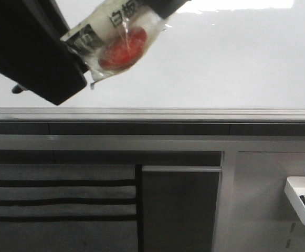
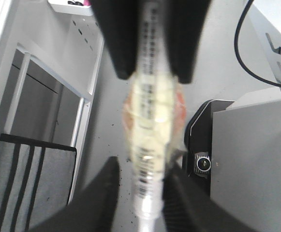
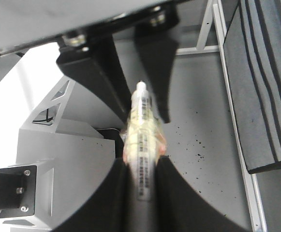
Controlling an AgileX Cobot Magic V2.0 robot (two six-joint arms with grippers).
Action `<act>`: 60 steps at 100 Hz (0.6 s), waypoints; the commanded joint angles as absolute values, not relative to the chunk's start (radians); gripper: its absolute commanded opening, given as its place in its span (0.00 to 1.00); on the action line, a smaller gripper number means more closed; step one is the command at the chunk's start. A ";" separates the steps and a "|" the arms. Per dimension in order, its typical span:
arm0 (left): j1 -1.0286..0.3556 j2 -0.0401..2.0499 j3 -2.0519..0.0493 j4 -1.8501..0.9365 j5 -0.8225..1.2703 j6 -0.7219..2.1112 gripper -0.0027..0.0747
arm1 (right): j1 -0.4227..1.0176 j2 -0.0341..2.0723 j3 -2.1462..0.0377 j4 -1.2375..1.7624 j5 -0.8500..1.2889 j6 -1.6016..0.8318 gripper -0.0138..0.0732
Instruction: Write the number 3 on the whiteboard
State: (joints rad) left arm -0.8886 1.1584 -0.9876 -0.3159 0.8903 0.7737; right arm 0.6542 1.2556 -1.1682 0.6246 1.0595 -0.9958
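The whiteboard [image 1: 220,68] fills the far half of the front view, glossy white with glare at its top and a grey edge rail [image 1: 194,113]. No number 3 shows on it. A marker [image 1: 115,31], wrapped in clear tape over a red pad, hangs above the board between both grippers. My right gripper [image 3: 141,169] is shut on the marker [image 3: 141,140] barrel; it is cut off at the top edge of the front view [image 1: 165,8]. My left gripper [image 2: 140,193] straddles the marker's [image 2: 150,111] pale end, with a gap beside one finger. It is the big black shape [image 1: 81,58] at upper left.
A small white tray [image 1: 294,202] holding markers hangs at the lower right. A dark panel [image 1: 178,210] and a grey striped mat [image 1: 58,205] lie below the rail. A black cable [image 2: 251,58] and grey metal brackets [image 3: 63,159] show in the wrist views.
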 commanded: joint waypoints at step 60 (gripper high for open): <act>-0.811 1.018 -1.052 -0.284 0.802 0.671 0.56 | 0.603 1.211 -1.236 0.513 1.039 -0.818 0.15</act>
